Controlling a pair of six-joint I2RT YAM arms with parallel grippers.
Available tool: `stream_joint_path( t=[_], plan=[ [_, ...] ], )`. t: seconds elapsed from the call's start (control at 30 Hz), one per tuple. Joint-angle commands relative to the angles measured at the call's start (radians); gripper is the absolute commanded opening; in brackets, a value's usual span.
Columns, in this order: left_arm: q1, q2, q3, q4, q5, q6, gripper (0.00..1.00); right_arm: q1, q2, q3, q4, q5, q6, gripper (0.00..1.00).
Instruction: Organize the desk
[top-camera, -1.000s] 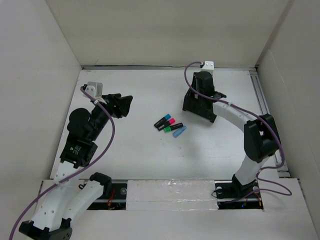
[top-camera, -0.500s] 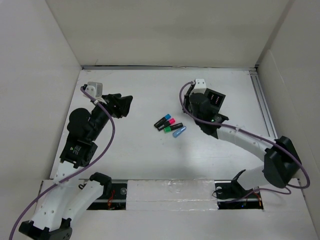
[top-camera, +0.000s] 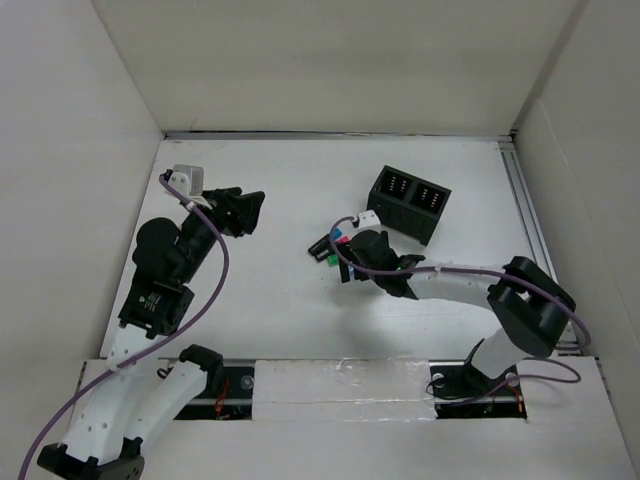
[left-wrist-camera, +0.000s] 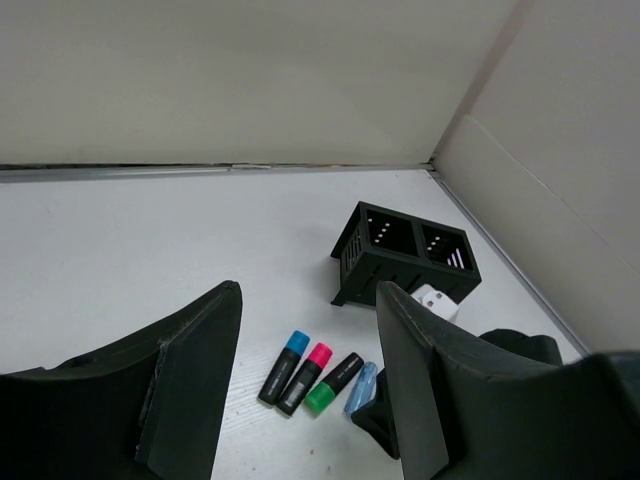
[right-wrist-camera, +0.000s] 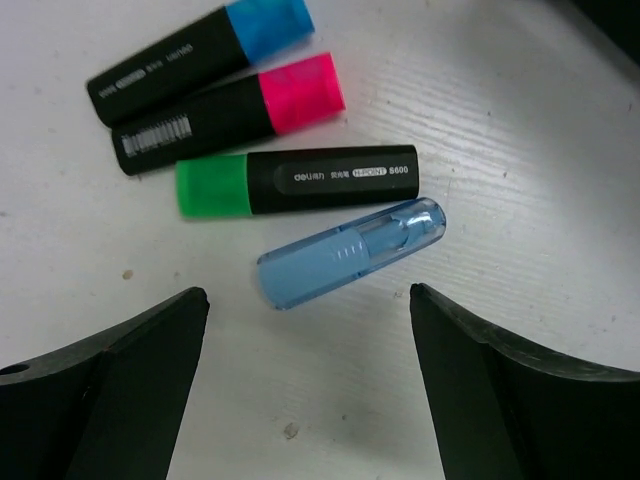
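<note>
The white bench (top-camera: 270, 300) is smooth and bears loose markers (left-wrist-camera: 305, 365). The right hand (right-wrist-camera: 305, 295) gapes wide over the pale-blue pen (right-wrist-camera: 350, 252), seemingly touching nothing; the left hand (left-wrist-camera: 308, 295) gapes empty.

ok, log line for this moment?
left gripper open, empty | right gripper open, over pale blue marker | blue, pink, green highlighters beside it on desk | organizer upright
</note>
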Motion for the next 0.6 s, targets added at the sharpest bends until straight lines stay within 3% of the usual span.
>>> stream_joint_path(
  t=[0.0, 0.4, 0.57],
  plan=[
    [0.002, -0.014, 0.005, 0.035, -0.001, -0.002, 0.52, 0.01, 0.034, 0.028, 0.043, 0.008, 0.036, 0.87],
    [0.002, -0.018, 0.007, 0.04, 0.016, -0.006, 0.52, 0.001, 0.175, 0.092, 0.047, 0.066, 0.085, 0.81],
    [0.002, -0.023, 0.005, 0.039, 0.007, -0.005, 0.52, 0.001, 0.206, 0.108, 0.026, 0.128, 0.096, 0.67]
  ],
)
